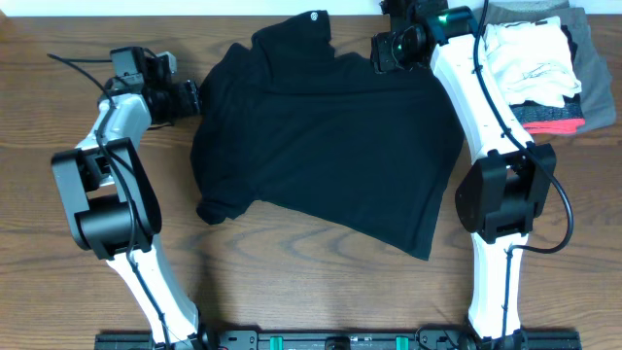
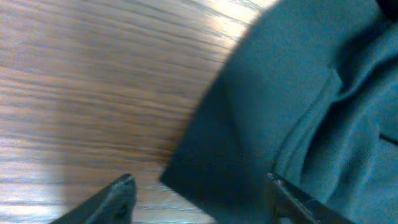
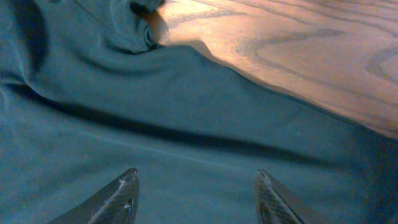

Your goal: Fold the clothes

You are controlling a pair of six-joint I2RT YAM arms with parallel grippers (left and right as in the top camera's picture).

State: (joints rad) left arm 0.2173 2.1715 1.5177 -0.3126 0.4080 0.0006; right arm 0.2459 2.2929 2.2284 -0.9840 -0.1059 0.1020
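The black T-shirt (image 1: 321, 146) lies spread out and unfolded, my left gripper (image 1: 191, 97) gaping empty at its 9 o'clock edge and my right gripper (image 1: 379, 53) likewise at 1 o'clock, so next, I judge, the left alone must pinch cloth to spread it flatter.

Robotics lab bench, by the look. Wood-grain table (image 1: 311, 292). Left arm (image 1: 112, 185) and right arm (image 1: 481, 117), white and black, rise from a black rail (image 1: 330, 341) at the near edge. Cable (image 1: 566, 219) trailing. Black T-shirt (image 1: 330, 146) spread mid-table, folded garments (image 1: 539, 68) far right.
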